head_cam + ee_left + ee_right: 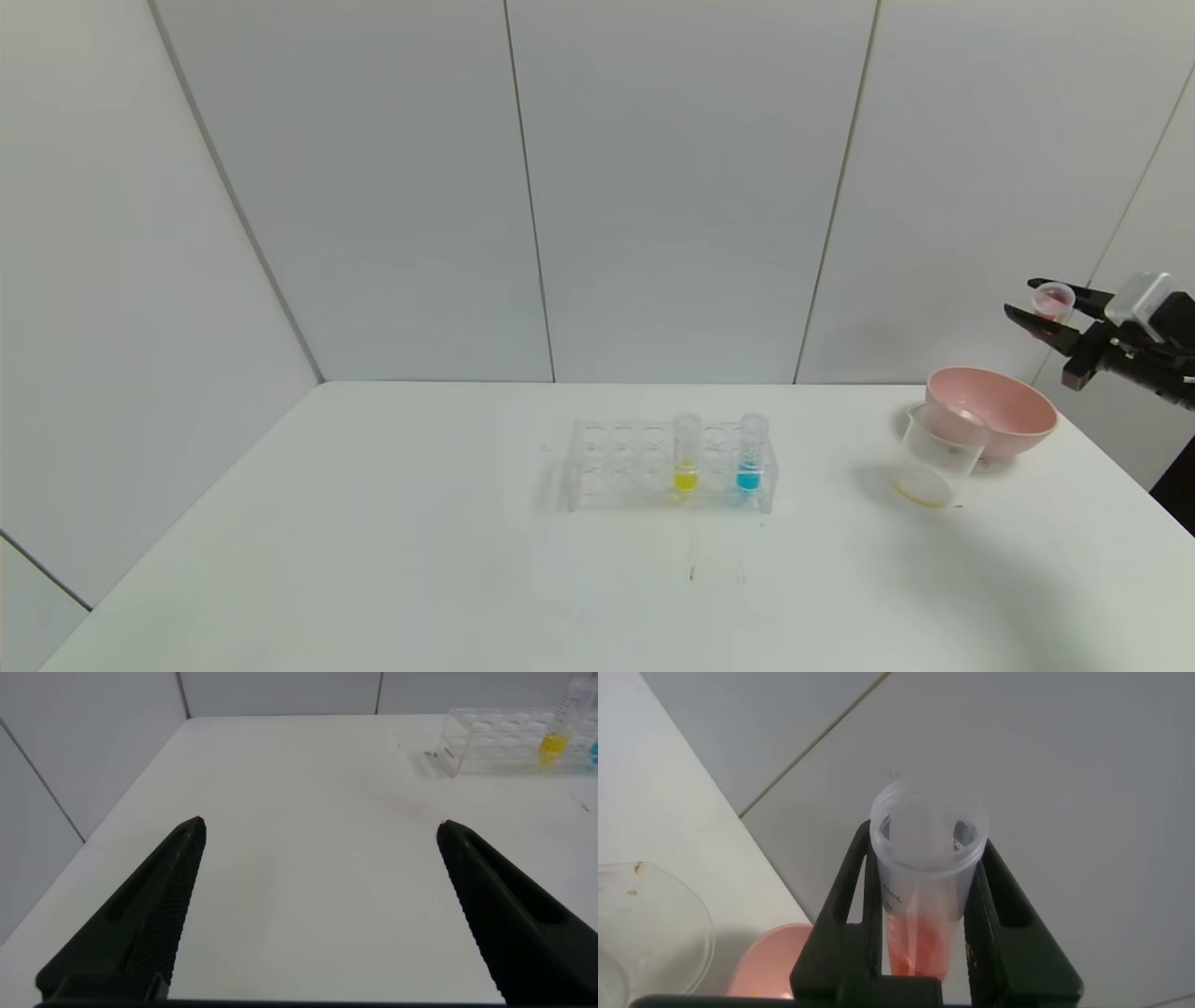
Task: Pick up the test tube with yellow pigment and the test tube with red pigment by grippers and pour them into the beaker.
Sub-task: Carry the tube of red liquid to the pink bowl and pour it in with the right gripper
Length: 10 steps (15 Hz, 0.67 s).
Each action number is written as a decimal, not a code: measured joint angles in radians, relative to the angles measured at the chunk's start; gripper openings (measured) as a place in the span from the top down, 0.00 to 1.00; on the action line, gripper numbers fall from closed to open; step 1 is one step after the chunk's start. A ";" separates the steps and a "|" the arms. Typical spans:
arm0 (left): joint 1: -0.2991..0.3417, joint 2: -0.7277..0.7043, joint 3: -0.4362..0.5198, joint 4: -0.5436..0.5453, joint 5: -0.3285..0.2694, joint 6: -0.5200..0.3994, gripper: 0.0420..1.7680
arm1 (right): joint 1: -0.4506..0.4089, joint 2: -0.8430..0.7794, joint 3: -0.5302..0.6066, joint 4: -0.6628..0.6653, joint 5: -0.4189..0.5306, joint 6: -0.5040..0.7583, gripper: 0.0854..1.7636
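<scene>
Right pincer [926, 938] clenched on red tube [924, 873], seemingly above pink bowl [994, 411]; left pincer [318, 905] released wide.

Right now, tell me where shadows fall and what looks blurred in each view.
Head view: a soft shadow lies on the table beside the beaker. Left wrist view: the open left gripper looks sharp. Right wrist view: the right gripper clamps the red tube, pink bowl blurred.

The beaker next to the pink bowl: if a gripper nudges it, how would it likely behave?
The beaker looks thin, clear and nearly empty, with only an orange film at its bottom, so it is probably light and would slide or tip easily. It sits against the pink bowl, which may stop it on that side.
</scene>
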 joint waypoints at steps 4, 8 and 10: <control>0.000 0.000 0.000 0.000 0.000 0.000 0.00 | 0.004 0.011 0.038 0.016 0.020 -0.174 0.72; 0.000 0.000 0.000 0.000 0.000 0.000 0.00 | 0.008 0.018 0.053 0.021 0.020 -0.220 0.72; 0.000 0.000 0.000 0.000 0.000 0.000 0.00 | 0.011 0.022 0.054 0.020 0.017 -0.262 0.72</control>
